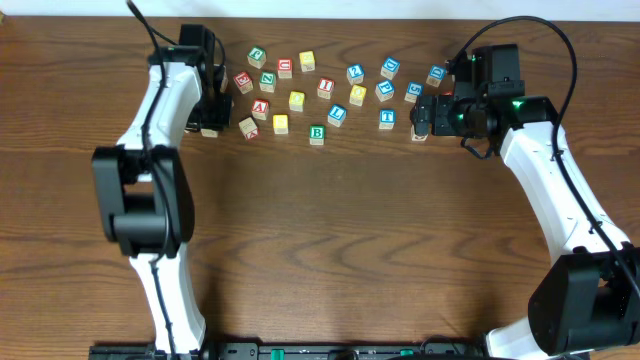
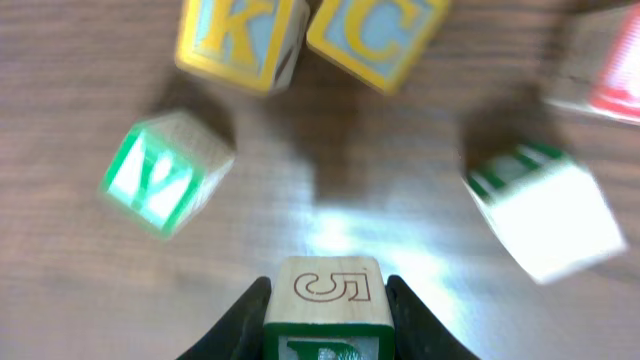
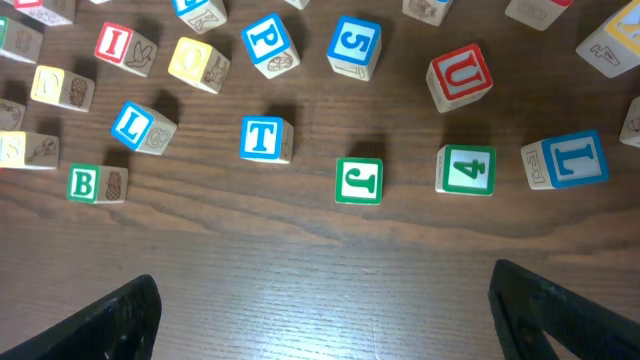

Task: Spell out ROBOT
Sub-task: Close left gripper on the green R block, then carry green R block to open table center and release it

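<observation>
On the left, we are gripping a green-lettered cube point(image 2: 325, 288) in our left hand point(image 2: 326, 320), which is drawn narrow with one finger pressing each side. A brown-outlined 5 is facing up. The picture's edge is cutting off the green letter, so we are not reading it for certain. We are judging it to be the R, since the word starts there and building from the left end is leaving room for the rest. This cube is lifted off the worktop point(image 1: 330, 230). It is being held at the near left corner of the scatter, apart from the other cubes.

Moving right, the remaining letters are lying among the scatter. The green B cube point(image 1: 317, 133) is sitting on the near edge of the group. A yellow-faced cube point(image 3: 190, 60) that reads as an O is sitting farther back. The blue T cube point(image 1: 387, 118) is lying right of the B. None is lined up, so we are judging the spelling as barely begun.

On the right, we are holding our right hand point(image 3: 322, 285) spread wide and gripping nothing. It is hovering near the T and a green J cube point(image 3: 358, 180), probably standing by for the letters on that side.
</observation>
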You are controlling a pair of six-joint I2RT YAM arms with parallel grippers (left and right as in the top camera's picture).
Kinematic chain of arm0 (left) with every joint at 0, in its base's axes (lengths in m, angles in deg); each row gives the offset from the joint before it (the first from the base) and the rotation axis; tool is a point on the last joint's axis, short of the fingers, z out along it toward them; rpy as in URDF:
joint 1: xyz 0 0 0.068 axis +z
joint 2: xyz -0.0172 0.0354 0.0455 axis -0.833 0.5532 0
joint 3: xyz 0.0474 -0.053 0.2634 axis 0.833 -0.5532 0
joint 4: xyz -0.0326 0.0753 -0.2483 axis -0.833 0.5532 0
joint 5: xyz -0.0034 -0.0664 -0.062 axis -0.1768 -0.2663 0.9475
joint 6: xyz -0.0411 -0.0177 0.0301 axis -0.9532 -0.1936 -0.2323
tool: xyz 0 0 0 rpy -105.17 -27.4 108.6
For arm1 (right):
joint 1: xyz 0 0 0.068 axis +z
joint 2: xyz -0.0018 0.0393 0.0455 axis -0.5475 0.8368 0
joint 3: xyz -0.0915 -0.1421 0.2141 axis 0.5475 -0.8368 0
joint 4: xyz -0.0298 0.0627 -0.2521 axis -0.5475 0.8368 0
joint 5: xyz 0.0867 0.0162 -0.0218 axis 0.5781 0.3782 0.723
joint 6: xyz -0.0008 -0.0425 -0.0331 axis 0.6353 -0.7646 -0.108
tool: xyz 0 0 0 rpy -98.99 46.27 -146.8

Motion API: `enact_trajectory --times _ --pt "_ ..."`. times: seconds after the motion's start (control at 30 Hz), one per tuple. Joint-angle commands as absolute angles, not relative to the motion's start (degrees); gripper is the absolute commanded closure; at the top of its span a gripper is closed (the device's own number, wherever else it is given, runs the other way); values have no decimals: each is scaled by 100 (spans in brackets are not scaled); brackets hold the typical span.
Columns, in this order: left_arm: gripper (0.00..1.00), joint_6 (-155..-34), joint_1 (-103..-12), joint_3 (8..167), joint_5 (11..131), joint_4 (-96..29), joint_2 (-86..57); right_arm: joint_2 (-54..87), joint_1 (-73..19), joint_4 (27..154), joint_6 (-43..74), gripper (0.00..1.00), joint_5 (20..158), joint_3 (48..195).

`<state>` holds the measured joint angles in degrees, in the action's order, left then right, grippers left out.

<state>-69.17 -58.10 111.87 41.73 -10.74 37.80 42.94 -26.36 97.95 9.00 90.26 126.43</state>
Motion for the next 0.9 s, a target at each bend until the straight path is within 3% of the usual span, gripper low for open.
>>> enact_trajectory --times 0.0,0.17,0.4,0.67,0.87 --pt "73 -7320 -6044 11241 4626 -617 3094 4342 -2579 9801 940 1 9013 12755" --pt "73 -7575 -6313 11239 5690 -51 2876 4342 -2579 9801 940 1 9013 12755" --pt "73 -8397 -6908 10752 5574 -29 2897 4342 -2579 9801 940 1 9013 12755" --pt "73 -9182 -7581 9552 5402 -1542 2897 4342 -2579 9801 940 1 9013 12755" --pt "73 -9451 -8073 9097 4521 -2302 2900 4342 -2579 9801 940 1 9013 12755"
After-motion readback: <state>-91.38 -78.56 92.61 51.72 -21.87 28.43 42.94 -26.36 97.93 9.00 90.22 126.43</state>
